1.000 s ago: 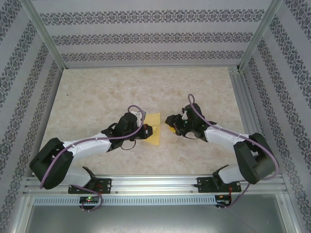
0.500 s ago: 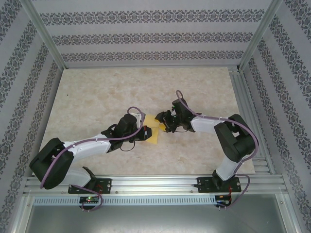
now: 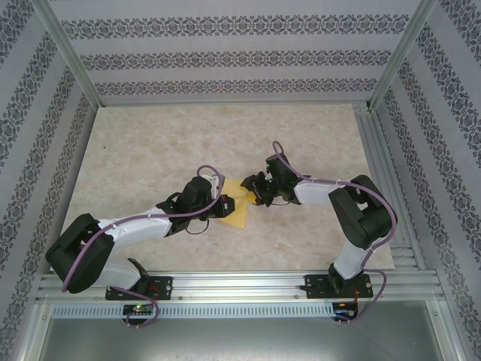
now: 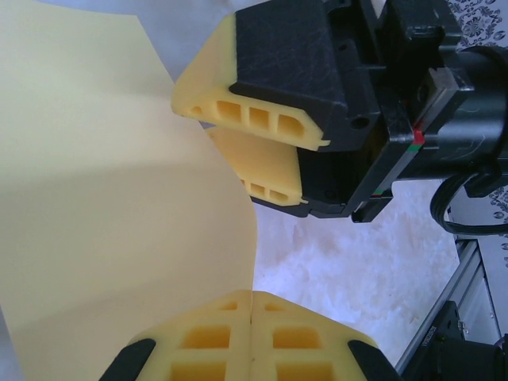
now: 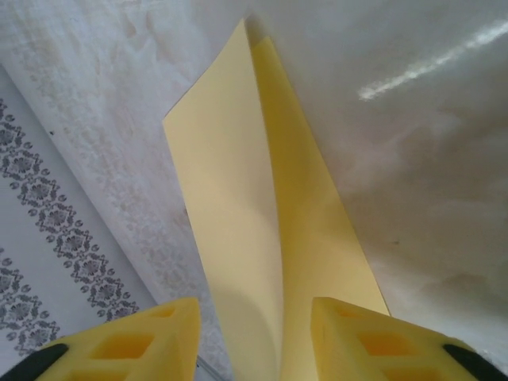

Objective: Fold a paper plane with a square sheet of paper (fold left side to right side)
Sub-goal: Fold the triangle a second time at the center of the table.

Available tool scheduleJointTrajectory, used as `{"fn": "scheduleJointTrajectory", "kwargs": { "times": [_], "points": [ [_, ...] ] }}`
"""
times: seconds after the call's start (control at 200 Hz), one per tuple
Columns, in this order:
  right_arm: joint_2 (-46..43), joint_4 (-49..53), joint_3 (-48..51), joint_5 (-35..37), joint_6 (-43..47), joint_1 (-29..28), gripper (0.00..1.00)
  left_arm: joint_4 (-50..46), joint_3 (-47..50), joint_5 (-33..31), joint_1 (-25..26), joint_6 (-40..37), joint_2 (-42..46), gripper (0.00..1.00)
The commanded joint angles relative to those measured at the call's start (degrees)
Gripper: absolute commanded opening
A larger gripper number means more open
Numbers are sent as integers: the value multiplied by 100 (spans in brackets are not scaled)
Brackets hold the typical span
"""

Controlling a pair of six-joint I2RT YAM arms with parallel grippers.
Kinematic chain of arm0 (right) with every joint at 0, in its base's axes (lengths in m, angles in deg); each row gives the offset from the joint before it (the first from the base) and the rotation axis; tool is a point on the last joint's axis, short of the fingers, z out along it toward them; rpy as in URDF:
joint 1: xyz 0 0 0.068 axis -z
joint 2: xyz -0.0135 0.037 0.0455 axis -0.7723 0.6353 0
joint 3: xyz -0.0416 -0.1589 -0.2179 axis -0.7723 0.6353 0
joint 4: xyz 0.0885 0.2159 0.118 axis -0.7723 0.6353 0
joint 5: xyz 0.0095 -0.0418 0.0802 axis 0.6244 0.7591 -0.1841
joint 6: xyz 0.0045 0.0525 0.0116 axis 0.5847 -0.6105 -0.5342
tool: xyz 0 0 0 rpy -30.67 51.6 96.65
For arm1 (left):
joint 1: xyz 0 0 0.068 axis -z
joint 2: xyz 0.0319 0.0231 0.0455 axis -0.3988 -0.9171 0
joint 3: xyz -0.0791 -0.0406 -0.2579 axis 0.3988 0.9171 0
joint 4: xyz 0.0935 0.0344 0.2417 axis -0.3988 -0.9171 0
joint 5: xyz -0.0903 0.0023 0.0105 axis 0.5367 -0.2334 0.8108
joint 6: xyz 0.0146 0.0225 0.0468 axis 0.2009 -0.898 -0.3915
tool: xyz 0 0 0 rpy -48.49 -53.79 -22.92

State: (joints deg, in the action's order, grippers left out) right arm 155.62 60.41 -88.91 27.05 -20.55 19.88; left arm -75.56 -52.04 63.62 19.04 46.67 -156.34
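Paper sits mid-counter, a bit toward 6 o'clock. Left tool is shut, tip on its 9 o'clock side, seems to pin it. Right tool is narrow but not clamped, straddling the raised 2 o'clock edge. Risks: closing off-line gives a crooked crease; a weak pin lets it slide, so the fold misaligns.

You won't find any lettering, label, brand or number to read here; the wall bands are ornament, not writing.
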Motion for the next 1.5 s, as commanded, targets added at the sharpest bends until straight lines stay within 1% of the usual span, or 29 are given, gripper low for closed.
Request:
{"fn": "scheduleJointTrajectory", "kwargs": {
  "times": [0.0,0.06,0.13,0.2,0.345,0.47,0.654,0.764,0.789,0.829,0.849,0.894,0.914,0.974,0.999,1.064,1.124,1.184,1.264,1.374,1.434,1.494],
  "points": [
    [114,-233,-76,-15,-168,-79,32,174,-20,58,44,-140,86,0],
    [58,-79,-142,69,-83,-62,25,175,-20,93,47,-161,87,0],
    [20,-12,-195,94,-42,-61,11,183,-43,149,51,-195,84,0],
    [-28,38,-240,76,-3,-61,0,176,-82,203,48,-246,82,0],
    [-332,395,-284,178,246,-31,0,10,-300,317,52,-416,180,0],
    [-800,874,-337,324,601,76,0,-247,-677,400,103,-628,195,0],
    [-1479,1621,-426,440,1119,347,0,-411,-1286,462,360,-776,-73,0],
    [-1859,1990,-425,493,1384,556,0,-401,-1625,414,533,-810,-316,3],
    [-1929,2046,-413,490,1441,599,0,-402,-1697,413,567,-814,-377,4],
    [-2020,2171,-422,497,1546,669,0,-414,-1801,417,616,-818,-473,11],
    [-2070,2242,-428,493,1609,703,0,-414,-1845,421,639,-816,-512,16],
    [-2147,2402,-459,531,1760,774,0,-407,-1928,439,665,-781,-583,33],
    [-2177,2499,-479,557,1821,802,0,-385,-1943,453,667,-763,-589,37],
    [-2261,2775,-541,619,2091,913,0,-310,-1947,460,663,-716,-496,46],
    [-2289,2859,-555,638,2199,964,0,-328,-1954,421,667,-736,-415,52],
    [-2356,3083,-598,680,2424,1118,0,-530,-1999,284,667,-844,-177,64],
    [-2413,3175,-608,661,2564,1277,0,-815,-2056,151,660,-976,103,72],
    [-2470,3291,-663,638,2745,1406,0,-1067,-2110,22,646,-1105,352,78],
    [-2555,3801,-971,903,3099,1459,0,-1433,-2136,-285,578,-1175,719,85],
    [-2695,4396,-1342,1220,3515,1459,0,-2033,-2148,-833,322,-1135,1193,91],
    [-2758,4493,-1421,1237,3562,1427,0,-2294,-2110,-1122,150,-1088,1425,94],
    [-2755,4457,-1412,1244,3512,1313,0,-2416,-2000,-1228,-45,-1073,1628,95]
  ]
}}
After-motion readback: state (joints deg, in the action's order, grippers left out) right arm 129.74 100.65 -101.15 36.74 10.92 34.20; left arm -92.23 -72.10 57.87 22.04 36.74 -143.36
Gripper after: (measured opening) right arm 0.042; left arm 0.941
